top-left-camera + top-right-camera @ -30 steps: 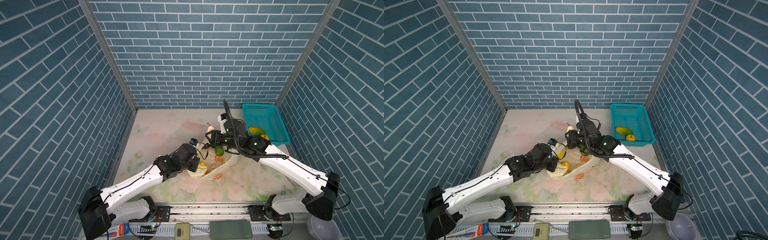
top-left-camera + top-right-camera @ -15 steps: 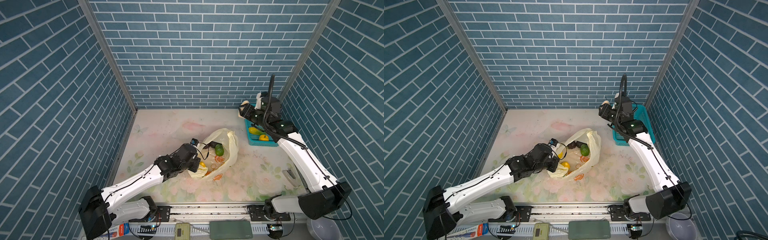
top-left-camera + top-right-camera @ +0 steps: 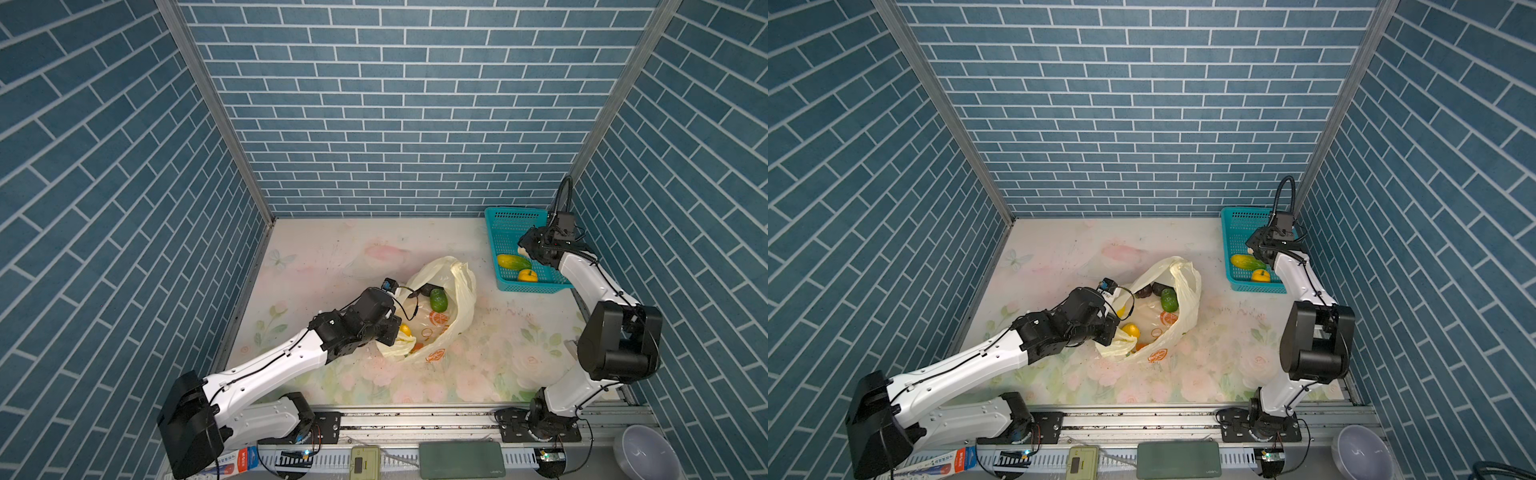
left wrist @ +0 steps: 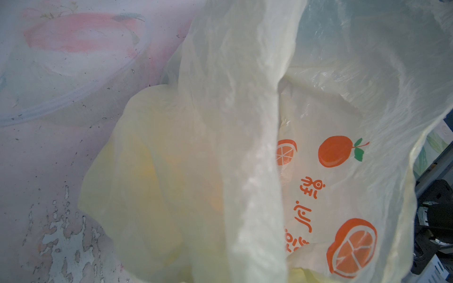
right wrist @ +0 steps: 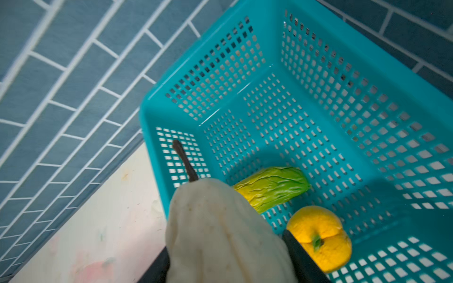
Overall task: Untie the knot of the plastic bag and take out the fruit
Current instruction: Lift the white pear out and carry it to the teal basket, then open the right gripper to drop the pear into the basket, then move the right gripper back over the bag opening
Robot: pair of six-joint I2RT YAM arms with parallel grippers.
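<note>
The right pincer (image 5: 228, 257) grips a cream-white, pear-shaped fruit with a dark stem (image 5: 220, 225), its jaws standing apart round the fruit's body. It hangs at the edge of the teal perforated plastic basket (image 5: 264, 31). In the right wrist view part of the fruit sits over the rim and part over the pale floral surface (image 3: 478, 365).

A long yellow-green ridged fruit (image 5: 272, 188) and a round yellow one (image 5: 318, 235) already lie in the basket, close together at one end. The step in hand looks like the drop. To do it well:

- carry the fruit further in, over the bare floor of the basket and clear of those two;
- bring it low before the jaws part, so it does not bounce or roll out;
- mind the stem, which points at the perforated wall.

The pale yellow plastic bag (image 3: 457, 291) lies mid-surface with its mouth gaping and no knot to be seen, so the untying seems done. The left pincer (image 3: 392, 330) is closed, apparently pinching the bag's rim to prop it open. That grip is worth holding.

A green fruit (image 3: 438, 300), two dark ones (image 3: 1152, 289) and a yellow lemon (image 3: 1131, 329) wait inside.
</note>
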